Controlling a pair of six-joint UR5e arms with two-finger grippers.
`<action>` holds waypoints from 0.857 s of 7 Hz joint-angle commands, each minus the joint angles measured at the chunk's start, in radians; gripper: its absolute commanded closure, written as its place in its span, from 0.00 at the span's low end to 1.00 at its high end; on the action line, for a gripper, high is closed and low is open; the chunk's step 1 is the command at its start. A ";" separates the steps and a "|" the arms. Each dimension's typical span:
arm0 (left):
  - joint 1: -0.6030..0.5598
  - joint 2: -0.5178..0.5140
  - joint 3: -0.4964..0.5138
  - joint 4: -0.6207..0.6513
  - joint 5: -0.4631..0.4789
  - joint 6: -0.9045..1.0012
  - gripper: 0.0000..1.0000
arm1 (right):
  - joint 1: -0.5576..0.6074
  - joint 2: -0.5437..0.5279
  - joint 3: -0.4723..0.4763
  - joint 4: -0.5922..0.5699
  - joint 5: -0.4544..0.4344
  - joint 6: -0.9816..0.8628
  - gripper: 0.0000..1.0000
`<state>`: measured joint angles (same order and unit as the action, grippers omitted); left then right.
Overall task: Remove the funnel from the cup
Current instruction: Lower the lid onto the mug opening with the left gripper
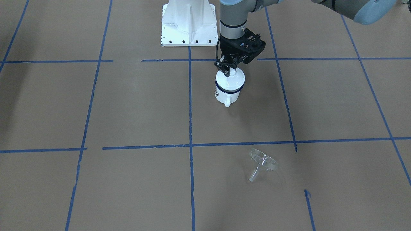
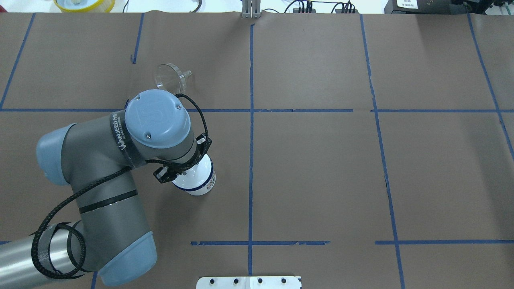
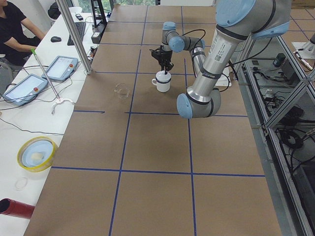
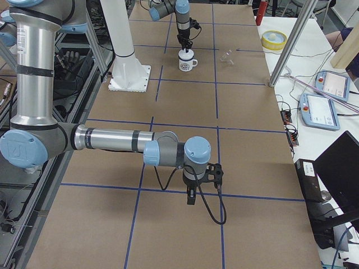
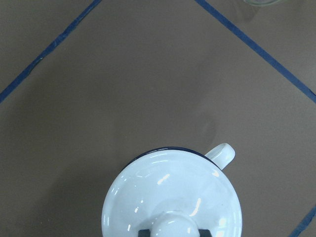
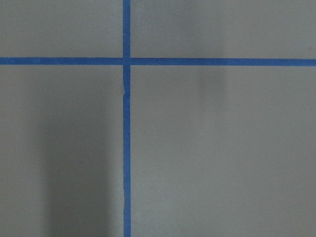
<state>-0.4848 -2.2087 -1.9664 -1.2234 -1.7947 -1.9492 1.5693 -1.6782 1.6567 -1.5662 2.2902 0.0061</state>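
The cup (image 1: 227,93), a white mug with a dark blue rim, stands upright near my base with its handle (image 5: 221,154) towards the operators' side. A white knobbed lid (image 5: 173,197) sits on top of it. My left gripper (image 1: 228,70) points straight down over the cup and is shut on the lid's knob. The clear funnel (image 1: 261,162) lies on its side on the brown paper, well apart from the cup; it also shows in the overhead view (image 2: 170,76). My right gripper (image 4: 190,200) hangs low over bare paper far from both; it is open.
The white robot base (image 1: 188,22) stands just behind the cup. Blue tape lines (image 1: 190,106) grid the brown paper. A yellow bowl (image 3: 37,152), tablets (image 3: 61,67) and a seated person (image 3: 15,29) are at the side bench beyond the table's far edge.
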 commanded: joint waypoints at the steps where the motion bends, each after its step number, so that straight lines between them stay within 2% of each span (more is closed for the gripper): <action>1: 0.000 0.000 0.006 -0.002 0.000 0.001 1.00 | 0.000 0.000 0.000 0.000 0.000 0.000 0.00; 5: 0.000 0.001 0.023 -0.027 0.000 0.003 0.99 | 0.000 0.000 0.000 0.000 0.000 0.000 0.00; 6: 0.000 0.003 0.023 -0.027 0.003 0.003 0.33 | 0.000 0.000 0.000 0.000 0.000 0.000 0.00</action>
<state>-0.4846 -2.2070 -1.9446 -1.2490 -1.7936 -1.9466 1.5693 -1.6781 1.6567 -1.5662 2.2902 0.0061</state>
